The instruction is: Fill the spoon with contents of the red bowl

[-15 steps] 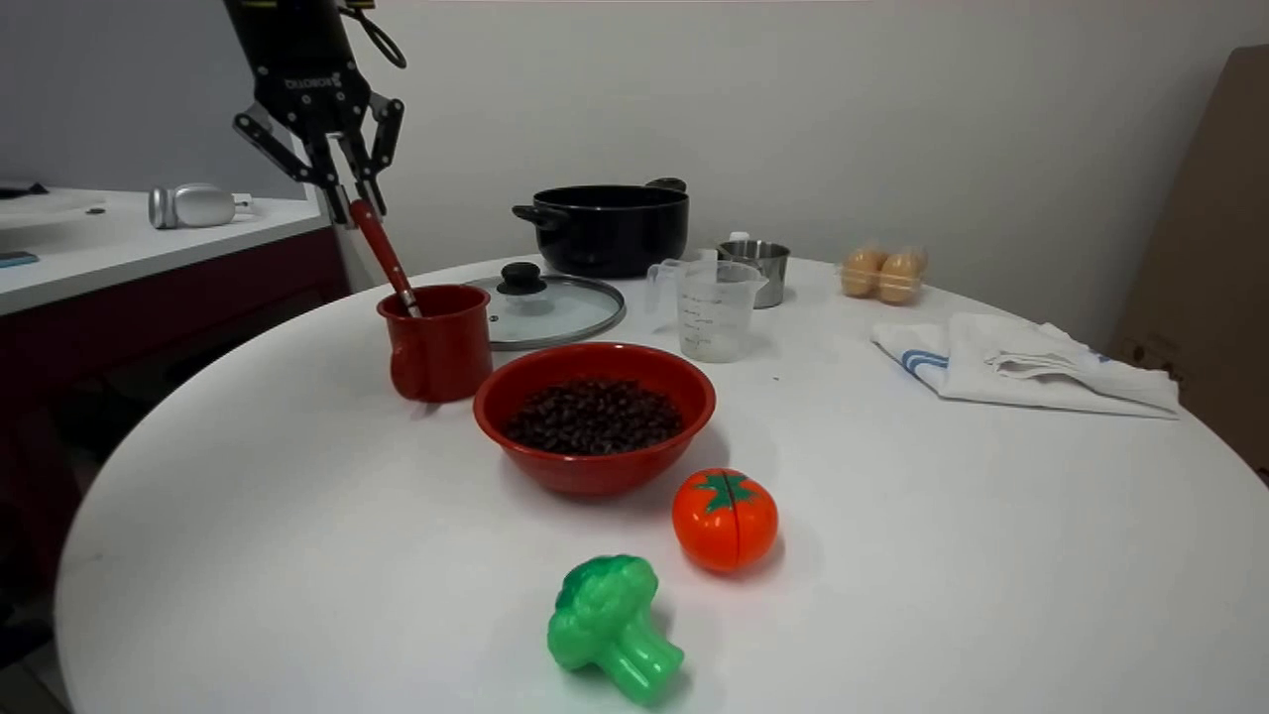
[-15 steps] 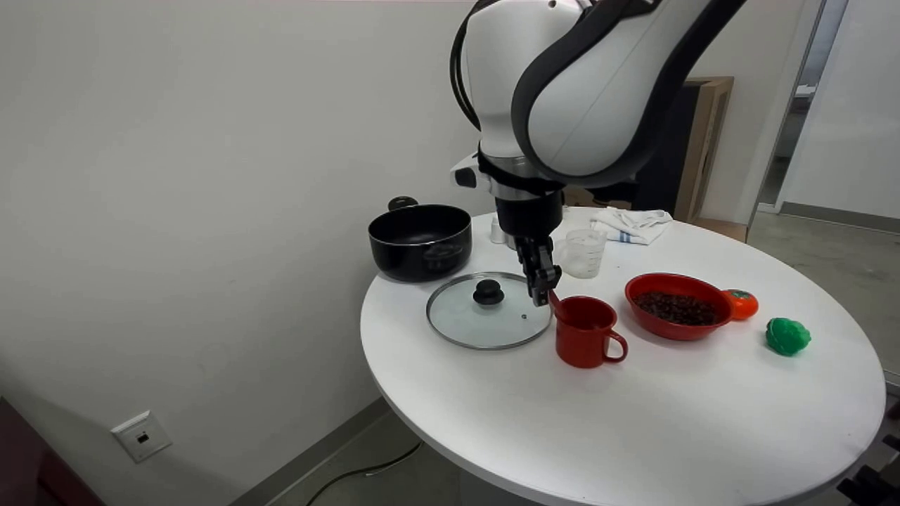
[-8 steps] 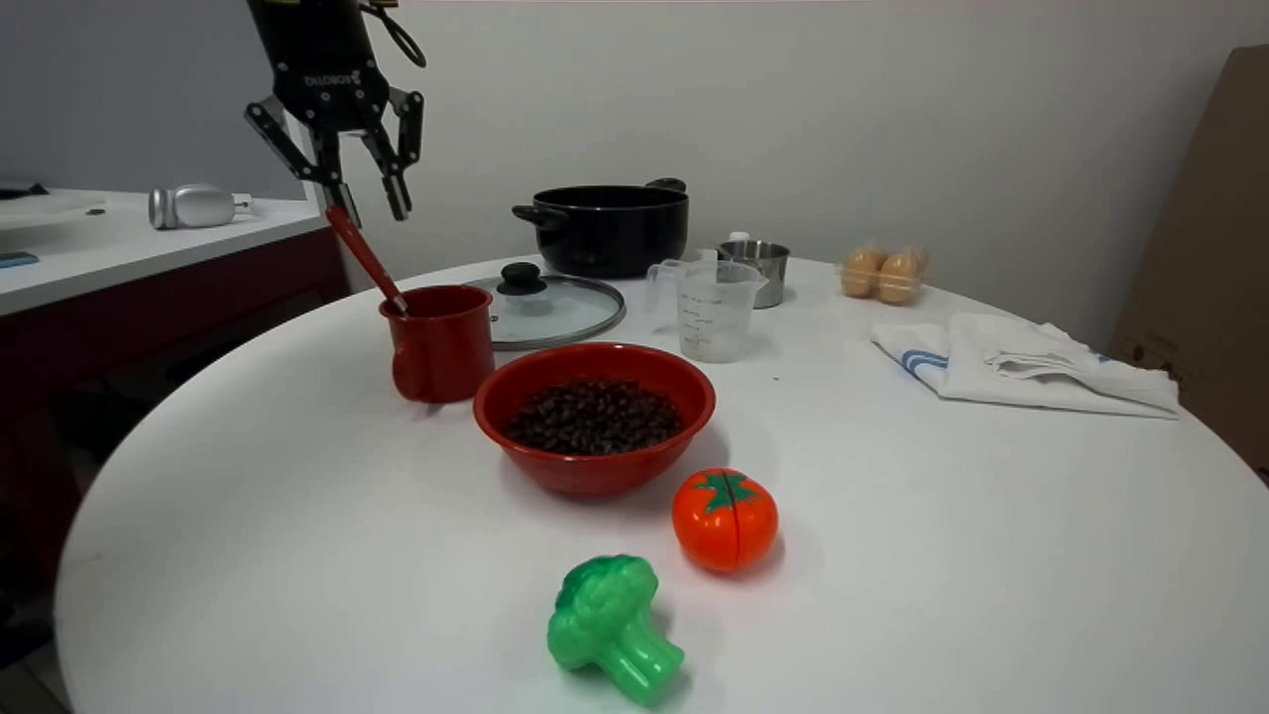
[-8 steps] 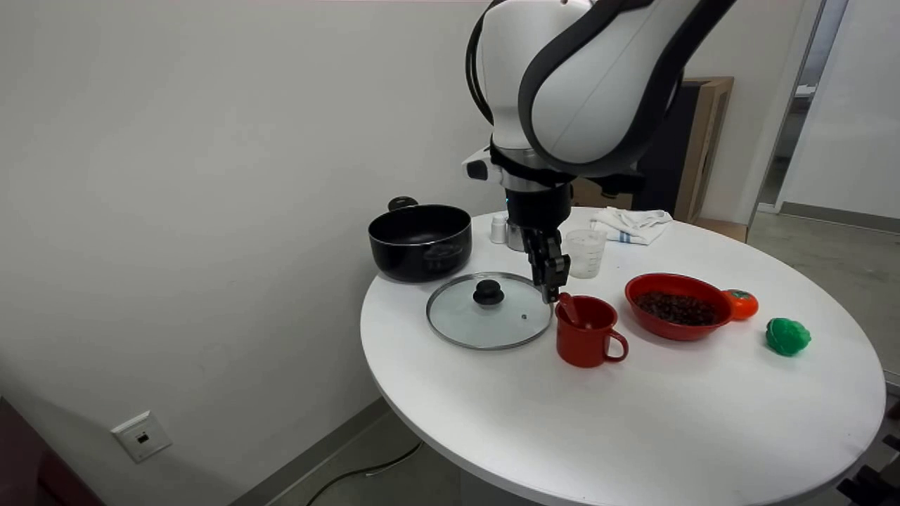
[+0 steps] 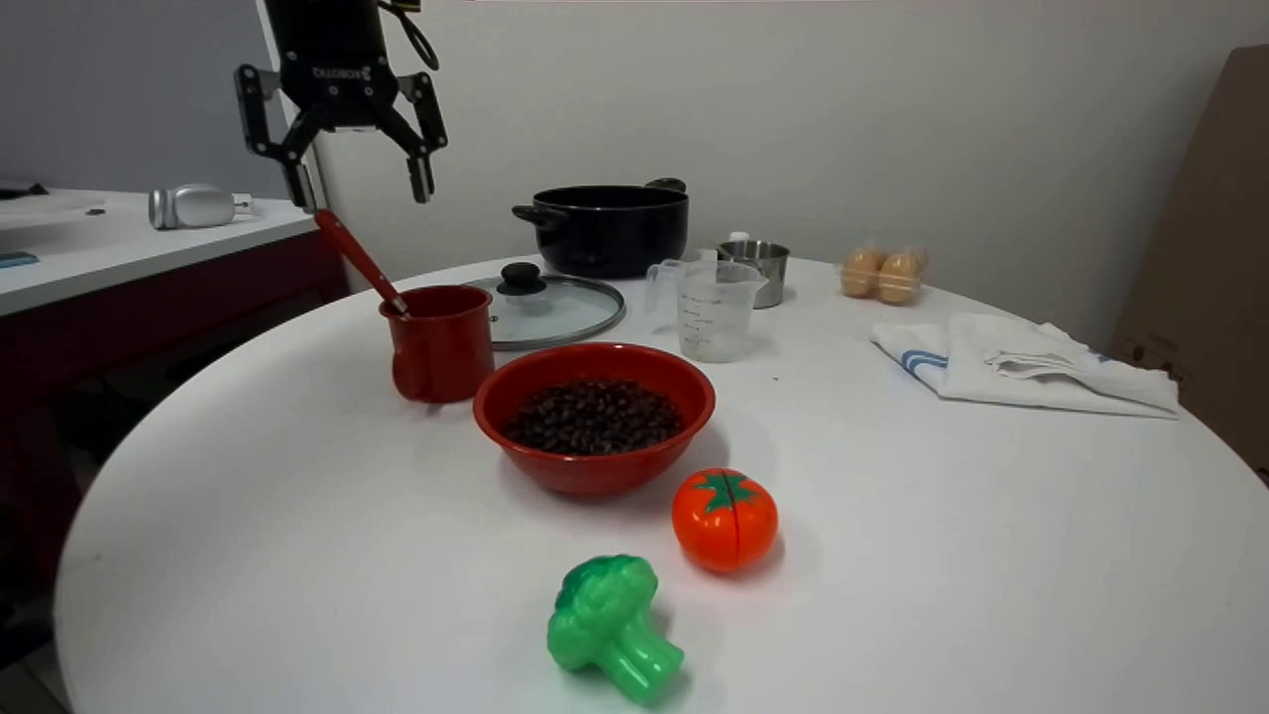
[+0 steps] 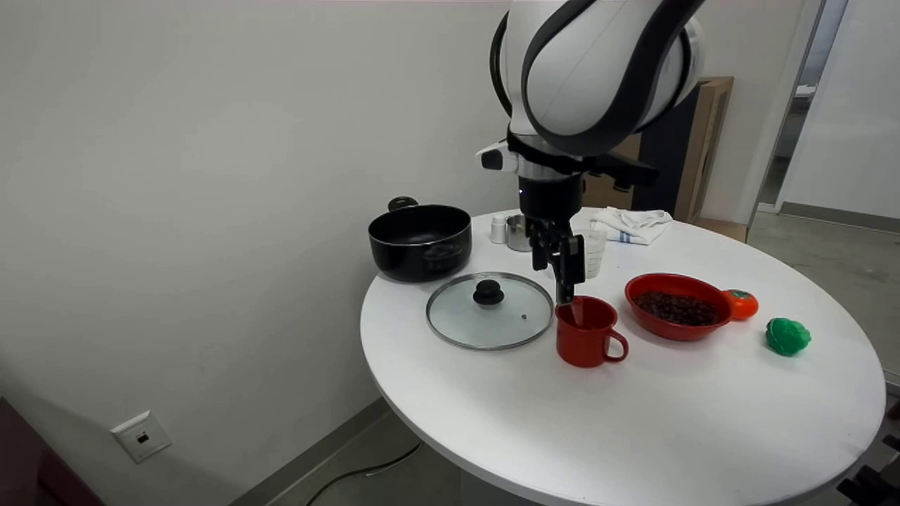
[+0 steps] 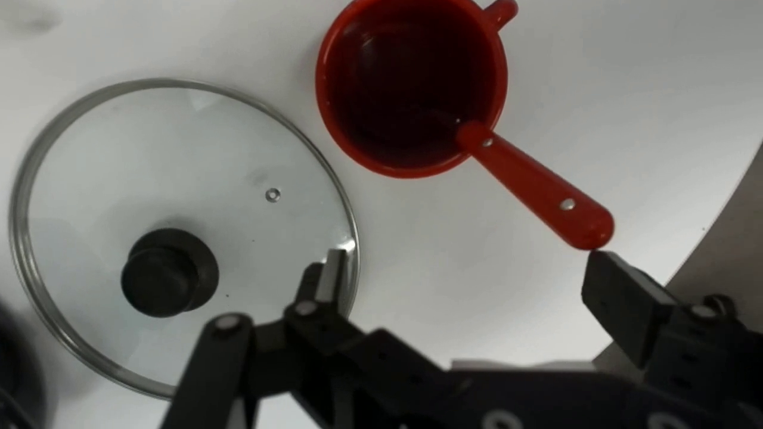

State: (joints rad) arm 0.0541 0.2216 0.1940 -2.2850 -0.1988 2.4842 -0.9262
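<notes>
The spoon [image 5: 359,260] leans in the red mug [image 5: 443,352], its red handle sticking out over the rim; its head is hidden inside. My gripper [image 5: 366,201] is open above the mug, nothing between its fingers. In the wrist view, the tip of the right-hand finger [image 7: 623,298] meets the end of the spoon handle [image 7: 536,187]; whether they touch I cannot tell. Beside the mug stands the red bowl [image 5: 595,476], with its contents [image 5: 595,416], a heap of small dark beans, visible in both exterior views.
A glass lid [image 7: 238,149] lies beside the mug, with a black pot [image 5: 615,233] behind. A clear measuring cup [image 5: 716,317], steel cup [image 5: 768,273], eggs [image 5: 882,275] and towel [image 5: 1021,367] are farther back. A toy tomato [image 5: 726,521] and toy broccoli [image 5: 610,625] sit in front of the bowl.
My gripper has opened from around the spoon handle and let it go, shifting a little up and right in an exterior view. There the handle has tipped further left against the mug rim.
</notes>
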